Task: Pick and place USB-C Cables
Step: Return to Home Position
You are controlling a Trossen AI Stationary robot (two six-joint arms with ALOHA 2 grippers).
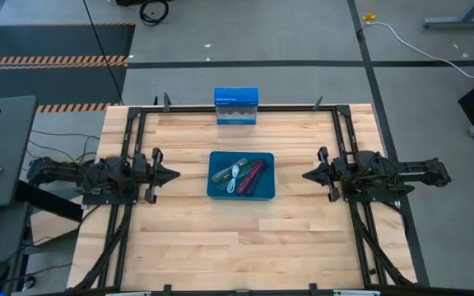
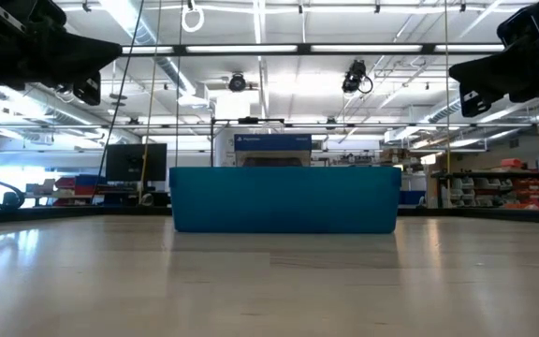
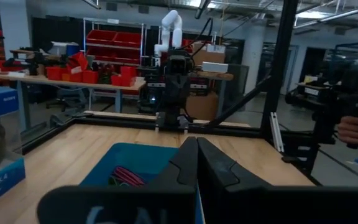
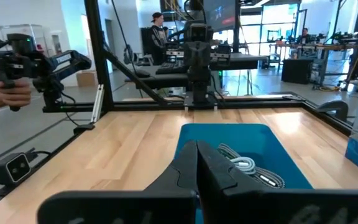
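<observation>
Your left end effector and right end effector are hovering closed, flanking the shallow teal plastic bin holding the coloured bundled USB-C cables on the wooden worktop; swinging low could be clipping it.

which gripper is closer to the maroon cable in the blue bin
Right. The maroon cable lies in the right half of the blue bin, toward the right gripper; the left gripper sits off the bin's opposite side.
</observation>
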